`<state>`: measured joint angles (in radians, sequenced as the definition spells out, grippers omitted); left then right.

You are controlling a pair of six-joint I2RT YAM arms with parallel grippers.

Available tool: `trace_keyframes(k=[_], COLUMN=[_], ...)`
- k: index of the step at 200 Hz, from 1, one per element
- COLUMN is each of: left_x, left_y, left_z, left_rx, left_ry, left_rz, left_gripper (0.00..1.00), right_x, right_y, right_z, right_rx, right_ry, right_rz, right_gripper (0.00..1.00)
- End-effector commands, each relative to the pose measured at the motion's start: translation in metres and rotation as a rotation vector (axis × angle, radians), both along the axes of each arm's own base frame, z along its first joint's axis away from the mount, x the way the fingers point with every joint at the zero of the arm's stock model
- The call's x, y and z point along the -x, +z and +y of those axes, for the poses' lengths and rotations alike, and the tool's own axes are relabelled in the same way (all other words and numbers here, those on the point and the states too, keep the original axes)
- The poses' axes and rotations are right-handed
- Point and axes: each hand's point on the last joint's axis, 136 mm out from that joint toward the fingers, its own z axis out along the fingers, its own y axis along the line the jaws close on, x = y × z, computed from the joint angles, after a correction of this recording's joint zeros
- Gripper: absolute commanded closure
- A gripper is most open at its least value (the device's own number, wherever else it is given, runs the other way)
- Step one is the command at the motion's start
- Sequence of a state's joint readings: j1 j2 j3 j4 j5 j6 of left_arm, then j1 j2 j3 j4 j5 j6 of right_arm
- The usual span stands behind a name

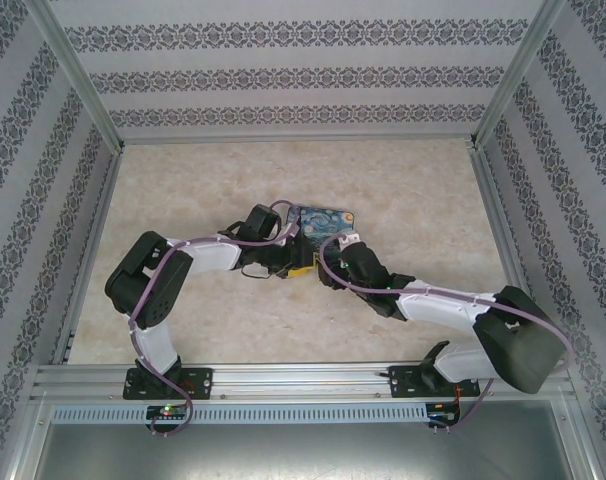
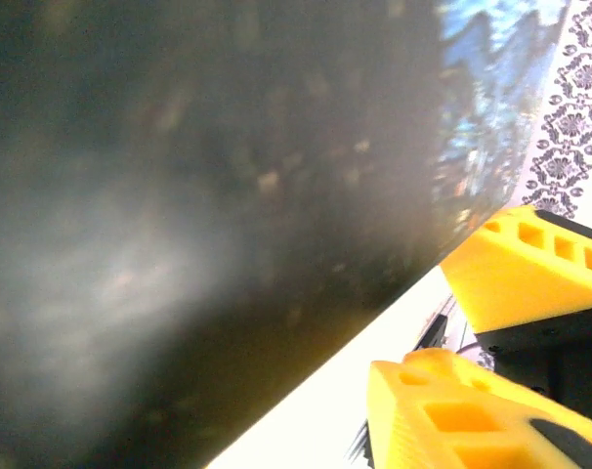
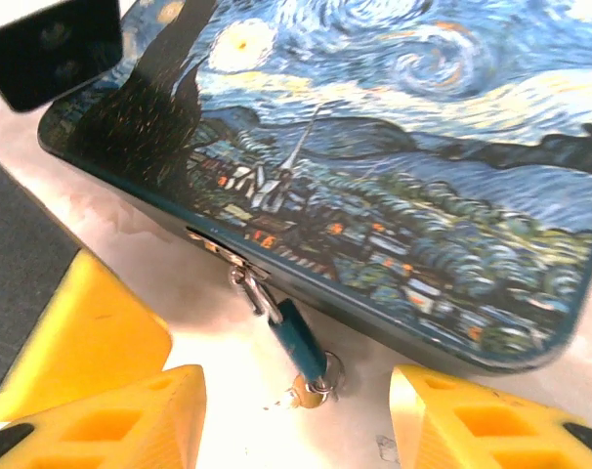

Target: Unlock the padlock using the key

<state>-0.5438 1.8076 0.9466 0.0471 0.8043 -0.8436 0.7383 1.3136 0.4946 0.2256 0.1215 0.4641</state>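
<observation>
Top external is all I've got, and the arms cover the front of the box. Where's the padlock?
Observer: In the right wrist view, the padlock hangs from the latch on the front edge of the painted box. Its body lies on the table.
Operator: Key in?
Observer: The key seems to sit at the padlock's lower end. It's too small to tell whether it's fully inserted.
Operator: Right tool on it?
Observer: No. The right tool is open, with a finger on either side of the padlock, not touching it.
</observation>
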Motion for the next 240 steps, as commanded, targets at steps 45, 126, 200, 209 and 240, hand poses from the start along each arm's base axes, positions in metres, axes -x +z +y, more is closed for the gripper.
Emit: trace_keyframes(k=[45, 126, 200, 209, 240], left_x=[0.012, 0.005, -0.020, -0.024, -0.035], left_y=[0.035, 0.072, 0.080, 0.081, 0.080], left_z=[0.005, 0.036, 0.070, 0.072, 0.076], left_rx=[0.018, -0.098, -0.153, -0.161, -0.174], left_ry=[-0.001, 0.043, 0.171, 0.179, 0.188], left_rz=[-0.032, -0.186, -0.229, -0.235, -0.244], left_gripper=[0.33, 0.00, 0.00, 0.00, 0.00], right_x=[0.011, 0.000, -0.055, -0.053, -0.037], right_y=[0.018, 0.007, 0.030, 0.030, 0.016], right_z=[0.001, 0.020, 0.024, 0.024, 0.011], right_rx=[-0.217, -0.288, -0.332, -0.334, -0.328], right_ry=[-0.024, -0.012, -0.022, -0.013, -0.024], right_rz=[0.060, 0.141, 0.121, 0.125, 0.129], right_gripper=[0.43, 0.42, 0.43, 0.43, 0.44])
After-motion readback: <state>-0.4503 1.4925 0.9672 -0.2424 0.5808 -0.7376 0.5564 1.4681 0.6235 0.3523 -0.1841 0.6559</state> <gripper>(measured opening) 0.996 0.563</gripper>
